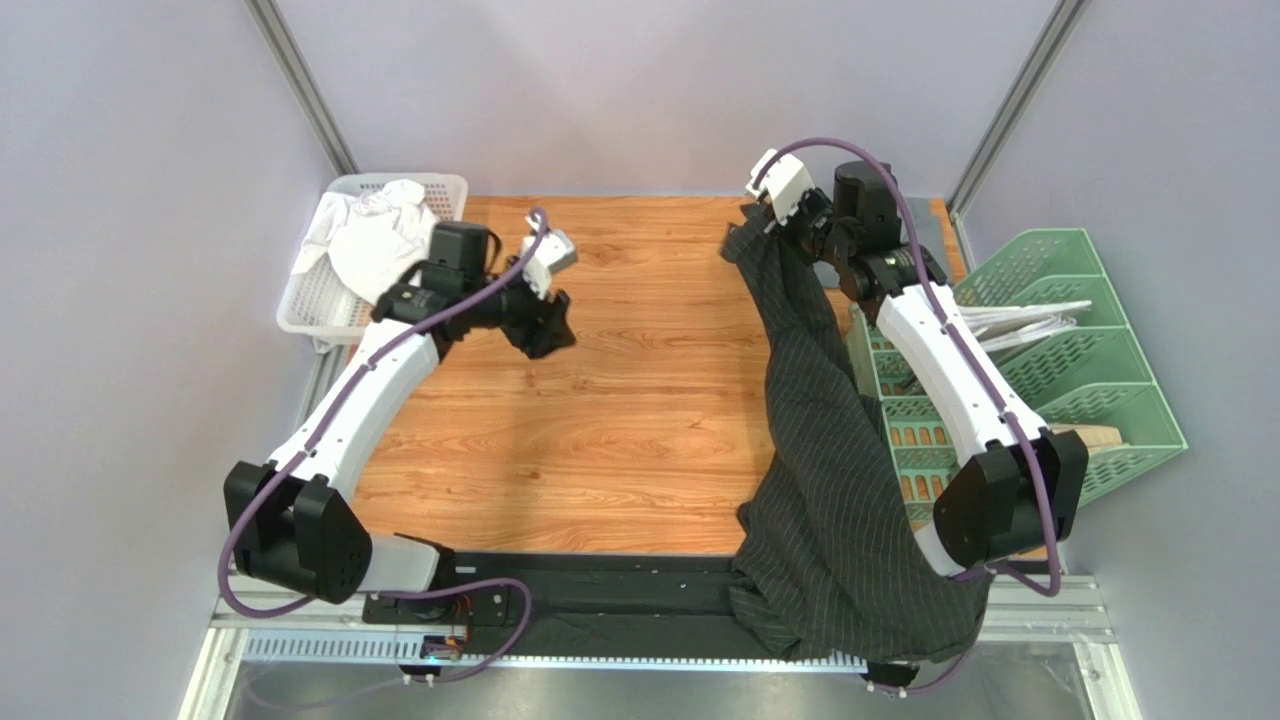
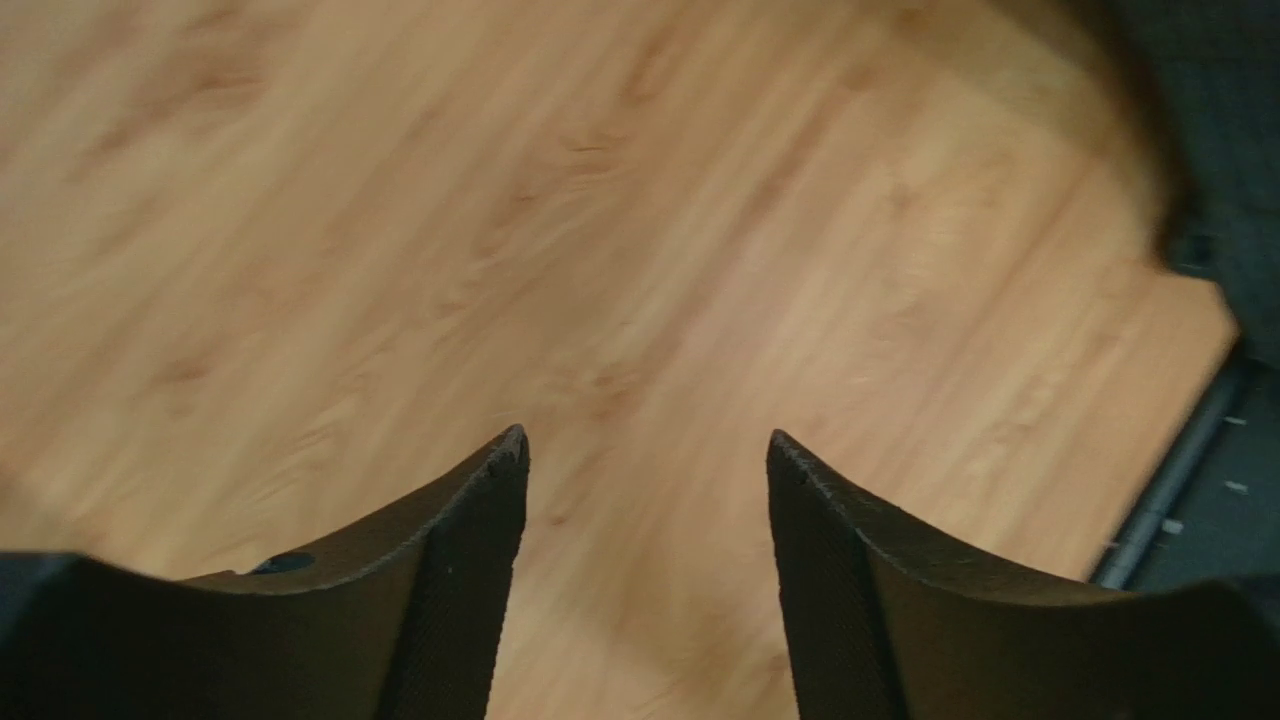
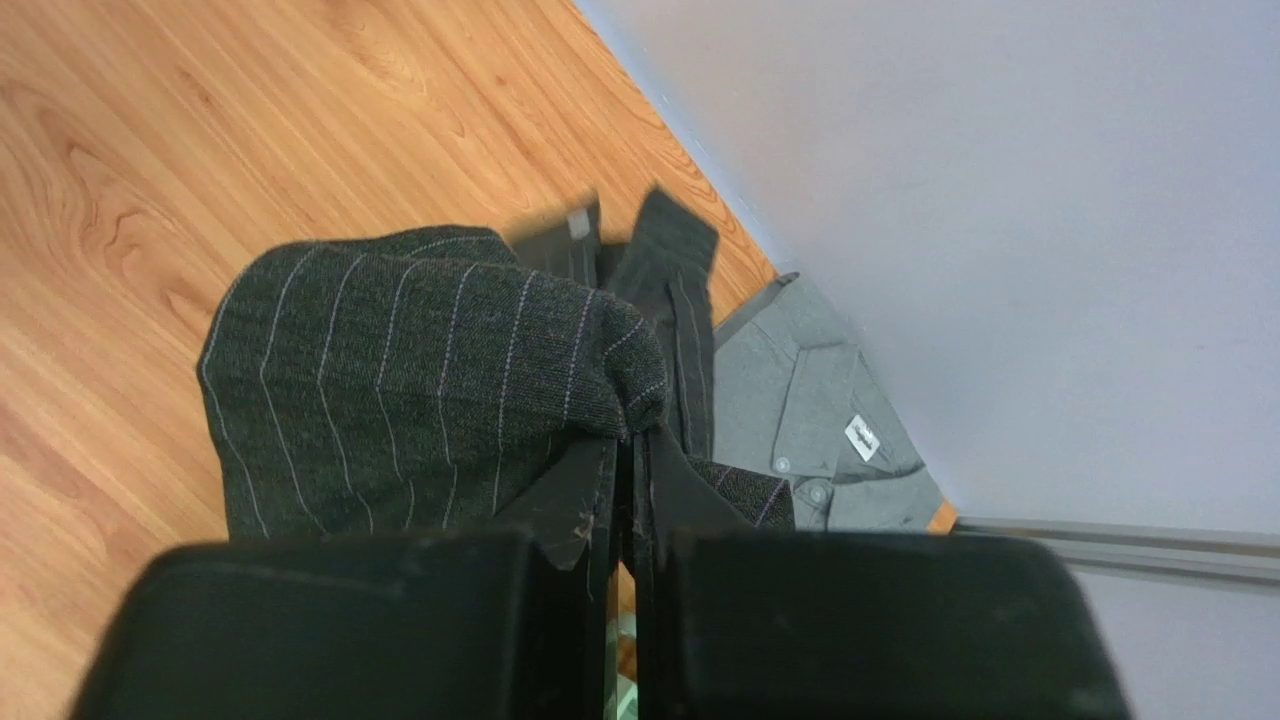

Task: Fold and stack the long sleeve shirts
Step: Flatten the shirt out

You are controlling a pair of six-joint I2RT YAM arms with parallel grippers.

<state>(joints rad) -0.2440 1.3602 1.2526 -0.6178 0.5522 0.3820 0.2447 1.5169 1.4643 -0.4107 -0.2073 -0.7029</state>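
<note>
The black pinstriped shirt hangs in a long strip from the table's far right to its near edge, where it bunches over the rail. My right gripper is shut on its upper end, lifted at the far right; in the right wrist view the pinched cloth bulges over the closed fingers. The grey shirt, folded with its collar label showing, lies below near the back wall. My left gripper is open and empty above bare wood at the left-middle; its fingertips stand apart.
A white basket with white cloth sits at the far left corner. A green wire rack holding papers stands on the table's right side, reaching past its edge, next to my right arm. The black rail runs along the near edge.
</note>
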